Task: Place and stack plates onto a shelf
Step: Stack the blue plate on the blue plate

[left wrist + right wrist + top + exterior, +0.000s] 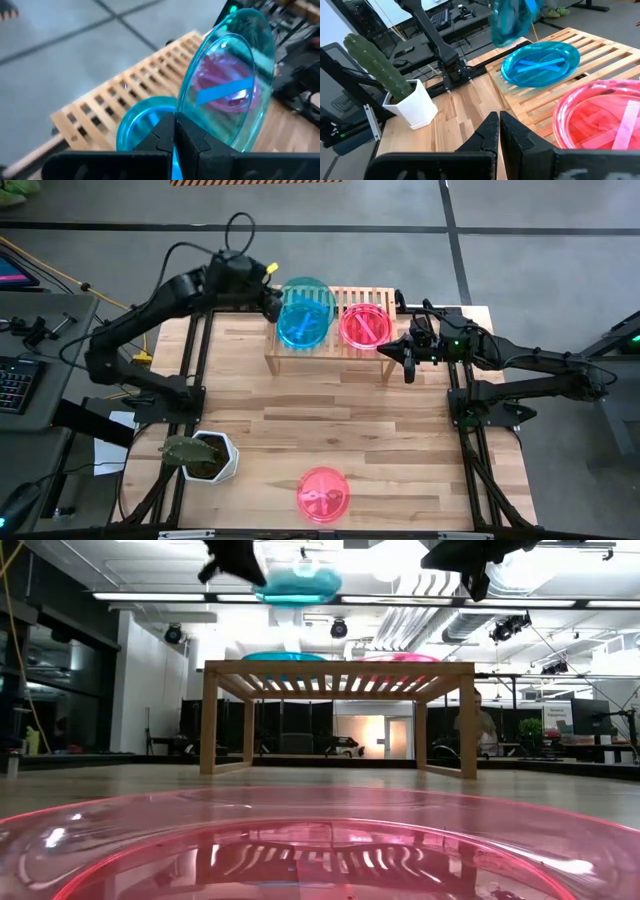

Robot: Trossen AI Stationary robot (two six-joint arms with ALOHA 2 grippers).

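Table (330, 430) carries the shelf (325, 352) at its 12 o'clock edge. Step in hand: left gripper (272, 302) clamped on a teal plate (305, 305), held above the teal stack (300, 330) on the shelf's 9 o'clock half. Next move likely needs lowering level onto that stack, then letting go. Pink stack (364, 326) sits beside it at 3 o'clock. Right gripper (408, 358) closed, empty, waiting just off the shelf's 3 o'clock end; it crowds that side. Lone pink plate (323, 494) waits at 6 o'clock. Plant pot (205, 455) at 8 o'clock, well clear.
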